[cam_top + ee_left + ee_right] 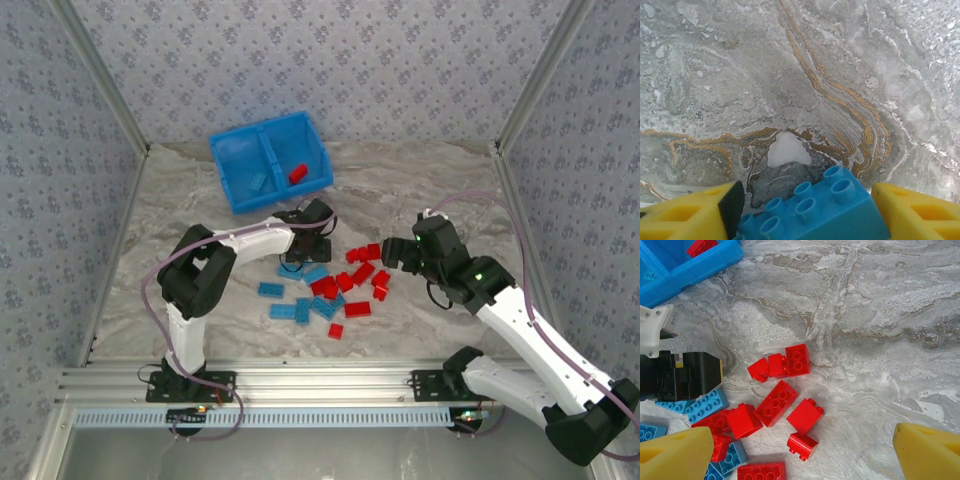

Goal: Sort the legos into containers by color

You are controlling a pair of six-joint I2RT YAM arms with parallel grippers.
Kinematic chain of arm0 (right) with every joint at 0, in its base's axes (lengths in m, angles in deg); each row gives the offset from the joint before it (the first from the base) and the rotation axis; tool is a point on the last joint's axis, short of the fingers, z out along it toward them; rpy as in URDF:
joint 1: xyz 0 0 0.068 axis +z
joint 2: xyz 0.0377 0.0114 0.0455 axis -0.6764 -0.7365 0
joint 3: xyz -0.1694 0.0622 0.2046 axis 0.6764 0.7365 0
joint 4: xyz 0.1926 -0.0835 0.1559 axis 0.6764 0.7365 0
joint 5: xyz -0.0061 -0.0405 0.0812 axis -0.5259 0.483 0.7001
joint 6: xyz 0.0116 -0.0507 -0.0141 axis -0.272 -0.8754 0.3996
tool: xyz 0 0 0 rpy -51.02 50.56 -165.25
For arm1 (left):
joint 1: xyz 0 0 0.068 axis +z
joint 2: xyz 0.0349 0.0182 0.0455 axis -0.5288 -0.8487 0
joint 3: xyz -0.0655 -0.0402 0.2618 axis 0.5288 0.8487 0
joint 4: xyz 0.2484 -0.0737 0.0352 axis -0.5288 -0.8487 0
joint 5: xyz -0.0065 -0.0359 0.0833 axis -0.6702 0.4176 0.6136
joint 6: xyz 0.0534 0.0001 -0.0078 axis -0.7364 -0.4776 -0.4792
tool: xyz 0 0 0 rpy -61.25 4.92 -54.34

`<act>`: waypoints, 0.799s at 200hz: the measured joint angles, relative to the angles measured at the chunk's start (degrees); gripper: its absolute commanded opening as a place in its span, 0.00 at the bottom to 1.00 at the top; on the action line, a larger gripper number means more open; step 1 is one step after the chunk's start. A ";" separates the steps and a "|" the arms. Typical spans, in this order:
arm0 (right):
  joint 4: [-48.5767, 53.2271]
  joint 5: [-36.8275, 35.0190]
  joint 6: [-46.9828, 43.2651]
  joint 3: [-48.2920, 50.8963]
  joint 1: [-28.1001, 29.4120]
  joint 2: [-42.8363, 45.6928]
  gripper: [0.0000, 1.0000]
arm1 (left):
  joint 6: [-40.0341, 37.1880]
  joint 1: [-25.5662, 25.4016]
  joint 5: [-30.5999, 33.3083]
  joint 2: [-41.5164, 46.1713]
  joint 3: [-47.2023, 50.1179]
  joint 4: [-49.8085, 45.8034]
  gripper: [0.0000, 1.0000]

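Observation:
The blue bin (232, 165) stands at the back of the table, split by a divider. A light blue lego (258, 182) lies in its left container and a red one (298, 173) in its right. Loose red legos (362, 272) and light blue legos (300, 308) are scattered in front of it. My left gripper (296, 262) is down at the pile's back left edge, closing on a light blue lego (835, 217) that spans from the black pad (732, 206) to the other finger. My right gripper (800, 440) hangs open over the red legos (777, 402), holding nothing.
Patterned walls and metal posts (530, 90) close in the table on three sides. An aluminium rail (320, 380) carries both arm bases along the near edge. Bare marble (890, 340) stretches right of the pile. My left arm's black wrist (680, 375) sits close beside the red legos.

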 measured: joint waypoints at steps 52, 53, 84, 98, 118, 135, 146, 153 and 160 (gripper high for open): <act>0.22 -0.46 1.07 0.22 0.00 0.00 0.95 | 0.09 -0.02 0.00 0.00 -0.04 -0.02 0.48; 0.22 -0.48 1.07 0.22 0.00 0.00 0.95 | 0.09 -0.02 0.00 0.00 -0.04 -0.02 0.48; 0.39 -0.61 1.27 0.22 -0.09 0.02 0.95 | -0.52 -0.02 0.70 0.11 -1.44 -1.88 0.48; 0.50 -0.76 1.44 0.22 -0.11 0.20 0.95 | -1.70 0.00 2.19 0.42 -3.58 -4.04 0.49; 0.59 -1.01 1.60 0.22 -0.11 0.55 0.95 | -4.37 0.48 5.53 1.81 -8.39 -7.08 0.49; 0.61 -1.03 1.95 0.22 -0.11 0.72 0.95 | -7.39 1.97 8.72 3.30 -14.27 -9.25 0.50; 0.63 -1.01 2.29 0.22 -0.11 0.76 0.95 | -9.25 3.67 10.29 3.87 -17.88 -9.81 0.50; 0.66 -1.03 2.49 0.22 -0.11 0.81 0.95 | -10.47 5.16 11.30 4.00 -20.22 -10.03 0.50; 0.79 -1.01 2.56 0.22 -0.11 0.87 0.95 | -11.72 6.91 12.35 4.00 -22.45 -10.21 0.50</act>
